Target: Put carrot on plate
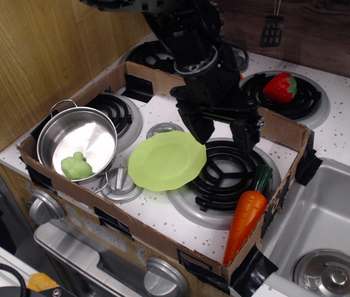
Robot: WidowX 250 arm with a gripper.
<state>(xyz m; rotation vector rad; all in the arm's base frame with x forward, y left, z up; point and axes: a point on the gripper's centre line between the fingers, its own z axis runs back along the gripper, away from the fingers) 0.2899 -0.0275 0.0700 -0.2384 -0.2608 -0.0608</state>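
- Gripper [223,135]: jaws wide apart, empty, above the burner [227,173]
- Carrot [247,212]: against the box's right wall, near right of burner
- Plate [166,160]: left of burner, apart from carrot

Lighting is even and moderately bright, apparently from overhead. Left of the pincer [223,135], the steel pot [77,143] shows strong white glare on its inner wall. Shadows are soft and short; a faint one lies under the plate [166,160] just below-left of the pincer. The dark arm above reads nearly featureless. Focus is acceptable throughout, with mild softness toward the corners.
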